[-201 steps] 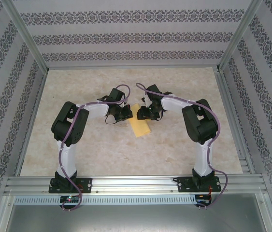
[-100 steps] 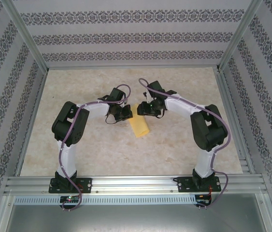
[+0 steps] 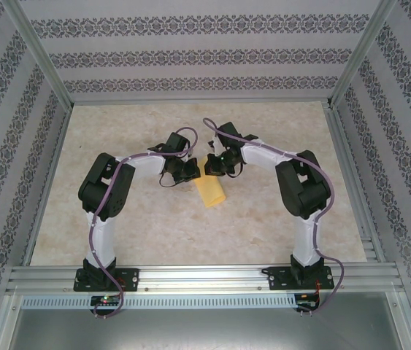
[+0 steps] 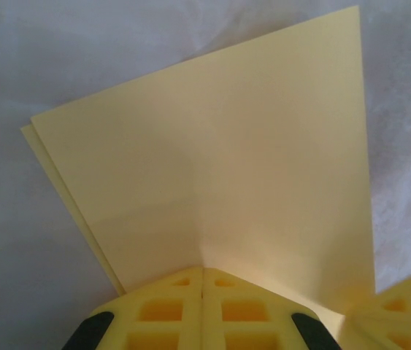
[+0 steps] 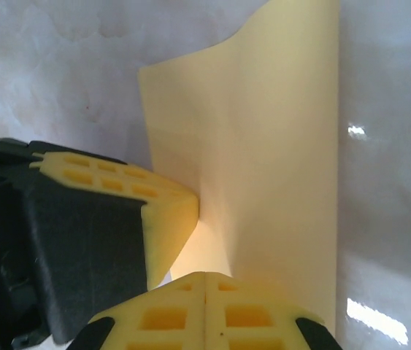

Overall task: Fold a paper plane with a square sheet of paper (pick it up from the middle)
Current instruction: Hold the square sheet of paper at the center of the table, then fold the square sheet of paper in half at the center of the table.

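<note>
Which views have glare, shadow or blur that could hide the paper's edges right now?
Right wrist: white glare patches on the table to the right of the square sheet of paper, whose edges stay readable. Left wrist: soft, even light, with a faint shadow along the sheet's left edge and the bottom of the frame slightly soft. Top external: evenly lit with no glare, but the sheet looks tiny.

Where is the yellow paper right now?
In the top view, the folded yellow-orange sheet of thin paper sits mid-table, its left side gripped by the left end effector and the right end effector moving above the sheet.
</note>
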You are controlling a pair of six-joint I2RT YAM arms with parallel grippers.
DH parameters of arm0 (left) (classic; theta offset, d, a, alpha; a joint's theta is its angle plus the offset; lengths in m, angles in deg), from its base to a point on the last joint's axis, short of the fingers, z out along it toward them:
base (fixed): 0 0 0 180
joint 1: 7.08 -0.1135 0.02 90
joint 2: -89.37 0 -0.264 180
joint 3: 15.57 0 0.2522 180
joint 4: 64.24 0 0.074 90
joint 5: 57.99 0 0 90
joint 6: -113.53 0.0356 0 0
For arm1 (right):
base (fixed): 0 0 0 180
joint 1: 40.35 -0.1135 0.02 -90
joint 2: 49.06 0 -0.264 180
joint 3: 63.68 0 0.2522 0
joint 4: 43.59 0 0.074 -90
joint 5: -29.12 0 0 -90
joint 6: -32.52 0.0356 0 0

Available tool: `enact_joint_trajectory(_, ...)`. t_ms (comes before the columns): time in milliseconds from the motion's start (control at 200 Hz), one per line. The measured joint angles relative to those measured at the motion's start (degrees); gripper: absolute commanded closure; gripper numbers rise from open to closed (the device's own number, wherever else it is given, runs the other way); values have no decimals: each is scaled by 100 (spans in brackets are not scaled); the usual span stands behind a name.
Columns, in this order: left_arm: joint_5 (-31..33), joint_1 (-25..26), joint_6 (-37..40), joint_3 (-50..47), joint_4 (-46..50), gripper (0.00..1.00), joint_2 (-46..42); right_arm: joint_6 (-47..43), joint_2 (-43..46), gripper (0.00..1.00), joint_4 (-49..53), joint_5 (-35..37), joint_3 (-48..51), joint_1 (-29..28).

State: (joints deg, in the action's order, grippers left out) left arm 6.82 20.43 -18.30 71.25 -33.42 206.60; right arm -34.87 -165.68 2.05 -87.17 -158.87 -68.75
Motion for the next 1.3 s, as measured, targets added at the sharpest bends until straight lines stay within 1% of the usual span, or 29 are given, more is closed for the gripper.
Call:
enact_joint_trajectory(310,0,0,-2,2,4,100,7,-28,-544,95,116,-90,-564,0)
enact_joint_trajectory(490,2,0,-2,2,11,100,7,-144,-715,94,199,-90,-595,31)
enact_joint_trajectory(714,2,0,-4,-2,13,100,7,-313,-807,95,188,-256,-562,142)
enact_joint_trajectory(1149,9,0,-4,-59,-35,100,4,-564,-802,95,-468,-1185,-72,520)
enact_joint_trajectory(1299,7,0,-4,-90,-85,100,-2,-562,-750,95,-557,-1305,61,664)
